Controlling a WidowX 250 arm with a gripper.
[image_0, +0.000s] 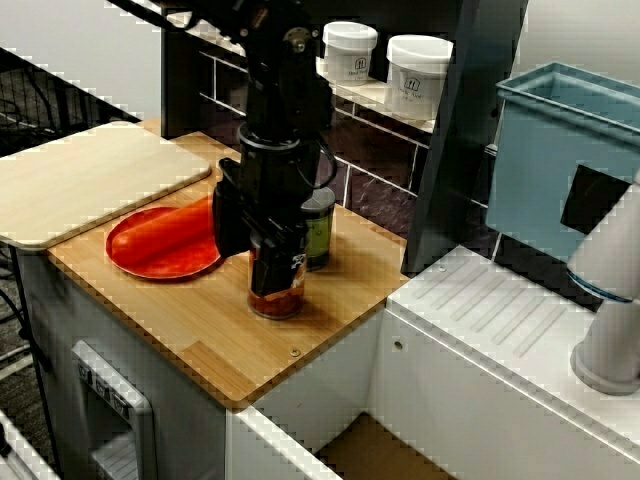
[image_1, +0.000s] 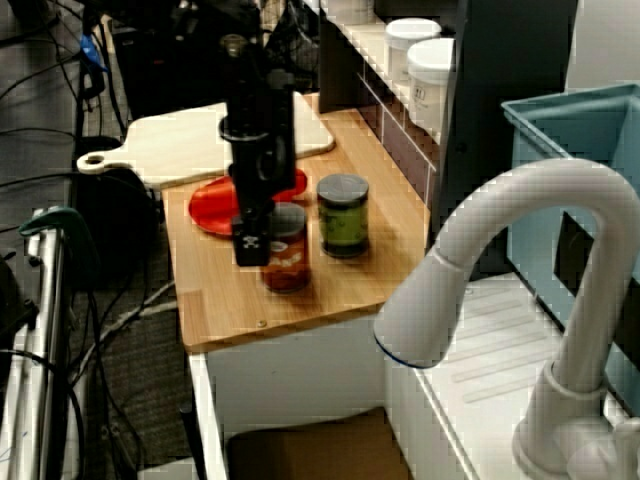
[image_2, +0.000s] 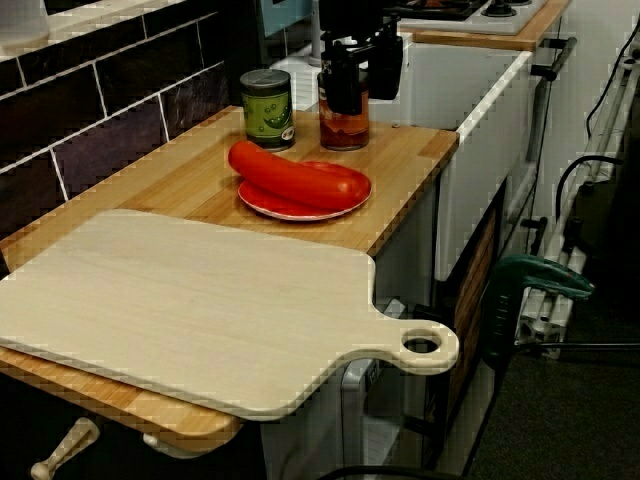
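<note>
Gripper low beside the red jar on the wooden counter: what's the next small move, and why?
Probably push the red jar toward the green can with the side of the fingers, without gripping it. The gripper sits low beside the jar, but the views do not show whether the fingers press it. The jar stands upright on the counter, close to the green can, so push it gently along the counter.
</note>
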